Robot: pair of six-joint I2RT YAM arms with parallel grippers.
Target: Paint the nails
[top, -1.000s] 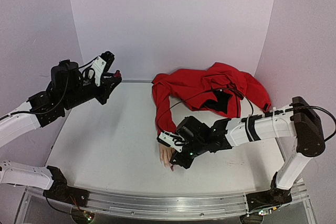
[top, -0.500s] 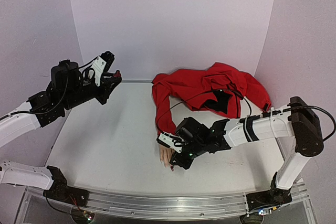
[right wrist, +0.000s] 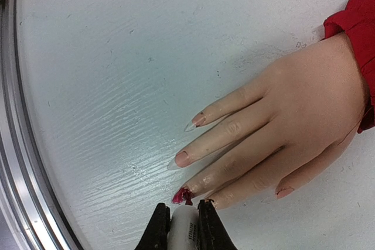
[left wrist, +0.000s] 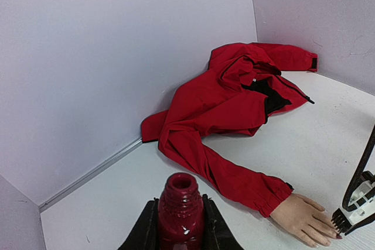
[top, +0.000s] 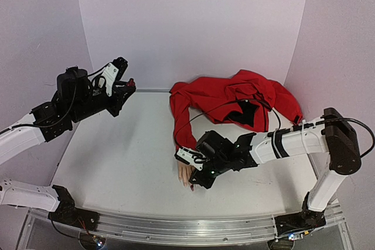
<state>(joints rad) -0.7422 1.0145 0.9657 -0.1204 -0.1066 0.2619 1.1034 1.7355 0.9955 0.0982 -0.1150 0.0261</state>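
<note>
Pale mannequin hand (right wrist: 304, 103) in red sleeve (right wrist: 357, 16) lay flat on white table (right wrist: 88, 57); pointed nails (right wrist: 181, 158) pink, one smeared dark red. Right gripper (right wrist: 183, 215) clamped white brush handle (right wrist: 184, 233) beside it. Left gripper (left wrist: 180, 229) clamped open dark-red polish bottle (left wrist: 180, 200).

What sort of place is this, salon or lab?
Probably a lab test cell: white table boxed in by blank walls, aluminium rail at its near edge, a mannequin hand instead of a client.
</note>
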